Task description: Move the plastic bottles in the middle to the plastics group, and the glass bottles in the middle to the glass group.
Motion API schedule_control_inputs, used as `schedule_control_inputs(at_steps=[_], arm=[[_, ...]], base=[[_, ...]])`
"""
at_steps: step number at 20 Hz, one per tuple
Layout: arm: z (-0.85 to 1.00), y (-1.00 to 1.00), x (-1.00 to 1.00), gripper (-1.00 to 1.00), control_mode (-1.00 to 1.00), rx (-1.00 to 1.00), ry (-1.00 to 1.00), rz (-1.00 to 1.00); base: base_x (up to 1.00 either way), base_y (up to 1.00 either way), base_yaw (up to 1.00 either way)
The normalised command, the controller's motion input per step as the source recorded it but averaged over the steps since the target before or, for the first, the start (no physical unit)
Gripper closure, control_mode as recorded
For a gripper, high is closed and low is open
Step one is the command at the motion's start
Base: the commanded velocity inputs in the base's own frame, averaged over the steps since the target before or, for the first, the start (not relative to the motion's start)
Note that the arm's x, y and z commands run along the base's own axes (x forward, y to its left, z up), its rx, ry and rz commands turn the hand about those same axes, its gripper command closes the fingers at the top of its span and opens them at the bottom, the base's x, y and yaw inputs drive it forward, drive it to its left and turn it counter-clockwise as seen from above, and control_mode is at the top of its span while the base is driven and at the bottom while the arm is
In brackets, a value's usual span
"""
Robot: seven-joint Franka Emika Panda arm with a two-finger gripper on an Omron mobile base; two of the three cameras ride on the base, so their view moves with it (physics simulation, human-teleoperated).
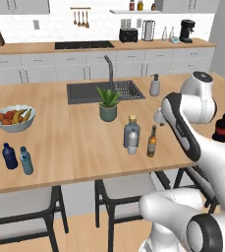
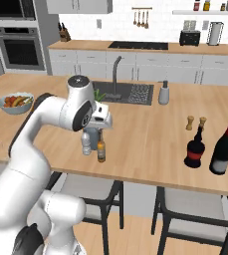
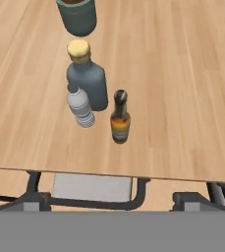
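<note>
Rises white with dark joints from the lower right of the left base view, swells at a big shoulder joint [image 1: 202, 235], climbs to a rounded elbow [image 1: 201, 84] and folds back down along a dark-striped forearm [image 1: 182, 129]. Ends low in the gripper [image 1: 158, 117], aimed downward and tipped slightly toward the near side, seen from the right base view as a pale block hanging just under the elbow. Keeps the jaws tucked beneath the hand, too hidden to tell whether spread or closed.
</note>
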Motion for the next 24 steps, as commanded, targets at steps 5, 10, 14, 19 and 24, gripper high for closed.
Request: schedule_control_inputs(at_steps=[5,10,14,19,24], arm=[[-0.29,-0.04,0.6,-1.0,-1.0,0.12,0.0,-0.06],[-0.33,0.0,0.51,-1.0,-1.0,0.06,0.0,-0.09],[-0.34,0.0,0.4,-1.0,-1.0,0.0,0.0,-0.11],[-0.25,0.0,0.18,-1.0,-1.0,0.0,0.0,-0.05],[-0.25,0.0,0.29,-1.0,-1.0,0.0,0.02,-0.03]], base=[[0.0,0.0,0.0],[0.0,0.0,0.0],[0.0,0.0,0.0],[0.0,0.0,0.0],[0.0,0.0,0.0]])
